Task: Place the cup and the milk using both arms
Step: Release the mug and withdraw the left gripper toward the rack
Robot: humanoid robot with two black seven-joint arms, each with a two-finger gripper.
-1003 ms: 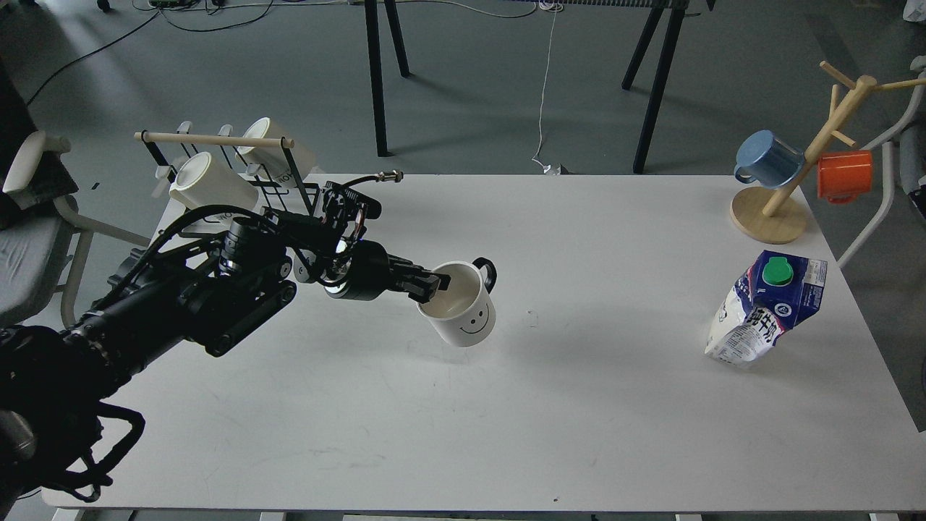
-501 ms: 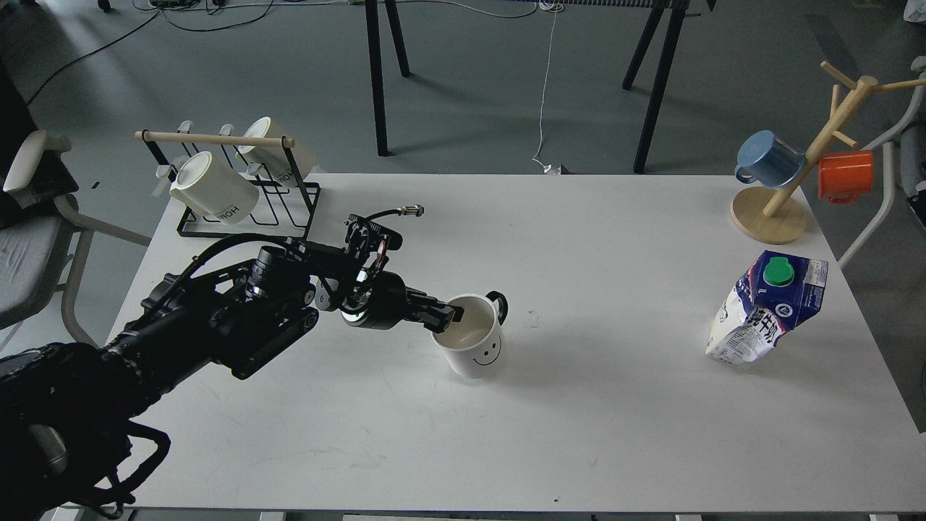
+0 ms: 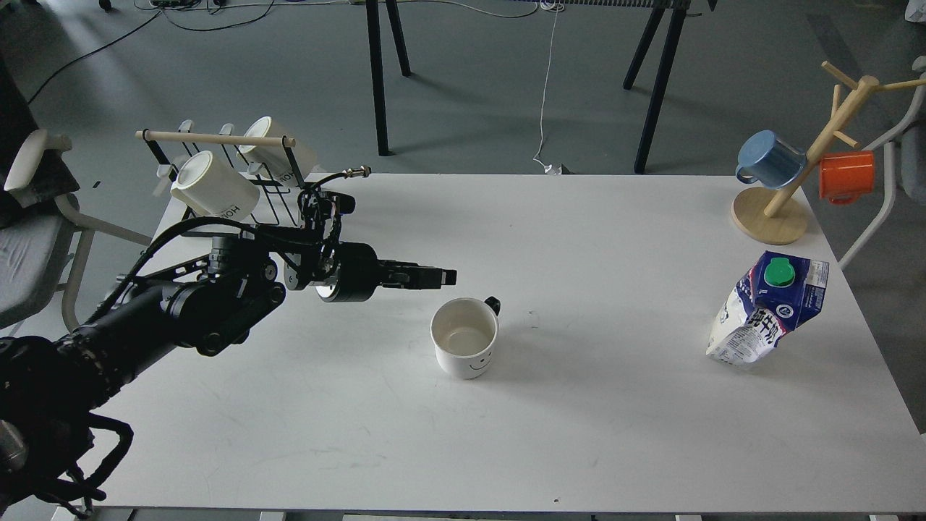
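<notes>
White smiley cup (image 3: 464, 346) stands upright (black handle), milk carton (image 3: 768, 308) crumpled.

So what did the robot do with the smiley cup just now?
The left pincer brought the white smiley cup down onto the table, stood it upright and let go. The pincer then lifted up and back, and is now clear of the cup's rim. The milk carton, the mug tree with its blue and orange mugs, and the rack of white mugs stayed put.
</notes>
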